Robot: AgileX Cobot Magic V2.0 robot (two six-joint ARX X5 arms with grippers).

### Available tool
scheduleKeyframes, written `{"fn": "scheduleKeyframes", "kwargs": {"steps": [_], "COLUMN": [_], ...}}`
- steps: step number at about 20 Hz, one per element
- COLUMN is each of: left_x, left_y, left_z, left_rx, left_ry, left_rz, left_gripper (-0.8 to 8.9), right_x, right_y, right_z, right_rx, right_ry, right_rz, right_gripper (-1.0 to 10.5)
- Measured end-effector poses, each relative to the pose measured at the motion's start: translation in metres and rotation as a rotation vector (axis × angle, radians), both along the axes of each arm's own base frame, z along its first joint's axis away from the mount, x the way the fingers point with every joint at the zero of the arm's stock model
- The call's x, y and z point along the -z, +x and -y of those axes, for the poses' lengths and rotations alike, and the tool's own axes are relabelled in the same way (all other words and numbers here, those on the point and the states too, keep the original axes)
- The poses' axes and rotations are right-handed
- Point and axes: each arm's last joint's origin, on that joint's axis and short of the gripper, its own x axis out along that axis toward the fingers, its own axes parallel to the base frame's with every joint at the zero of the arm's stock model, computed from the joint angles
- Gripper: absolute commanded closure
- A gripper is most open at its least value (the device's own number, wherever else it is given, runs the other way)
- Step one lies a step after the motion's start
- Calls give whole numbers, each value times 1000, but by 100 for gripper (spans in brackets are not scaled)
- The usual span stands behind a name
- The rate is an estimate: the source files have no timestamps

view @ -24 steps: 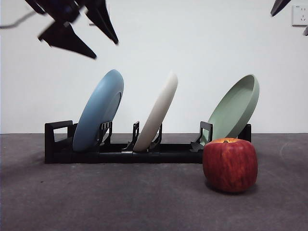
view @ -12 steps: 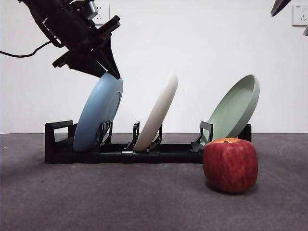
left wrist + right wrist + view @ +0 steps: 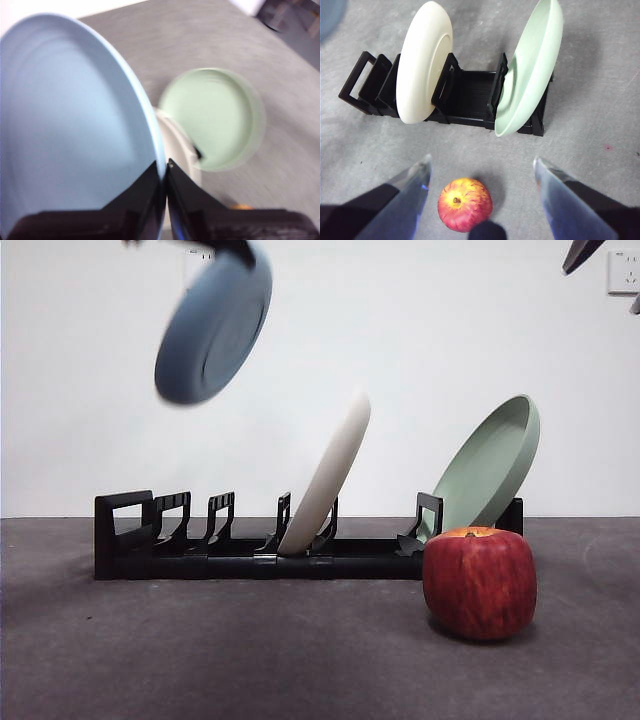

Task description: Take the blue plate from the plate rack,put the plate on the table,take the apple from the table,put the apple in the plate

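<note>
The blue plate (image 3: 214, 326) hangs high above the left end of the black plate rack (image 3: 250, 550), out of its slot and tilted. My left gripper (image 3: 165, 167) is shut on the plate's rim (image 3: 75, 120); in the front view only a dark tip of it shows at the top edge. The dark-red apple (image 3: 479, 582) sits on the grey table (image 3: 250, 660) in front of the rack's right end. My right gripper (image 3: 482, 170) is open, high above the apple (image 3: 465, 204) and touching nothing.
A cream-white plate (image 3: 328, 475) leans in the rack's middle slots and a pale green plate (image 3: 490, 468) leans at its right end. Both also show in the right wrist view, the cream plate (image 3: 422, 62) and the green plate (image 3: 532, 65).
My left gripper came down onto the blue plate's top rim, closed on it and lifted it up out of the rack. The rack's left slots are now bare. Apple and right arm unmoved.
</note>
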Motion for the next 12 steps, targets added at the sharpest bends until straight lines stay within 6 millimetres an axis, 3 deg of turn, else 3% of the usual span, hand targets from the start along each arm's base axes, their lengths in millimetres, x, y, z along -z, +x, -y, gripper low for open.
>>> {"fn": "scheduleKeyframes", "kwargs": {"steps": [4,9,12], "left_x": [-34,-44,-44], "left_y": [-64,-124,-152], "left_z": [-5,-11,-1], "left_rx": [53,94,164], "left_ry": [116,270,327], "left_rz": [52,41,44], "left_gripper": [821,821,821], "right_x": [0,1,2], "right_y": [0,-1,-1], "right_z": [0,0,0], "right_rx": [1,1,2], "right_ry": [0,-3,-5], "right_rz": [0,-11,-21], "right_gripper": [600,600,600]}}
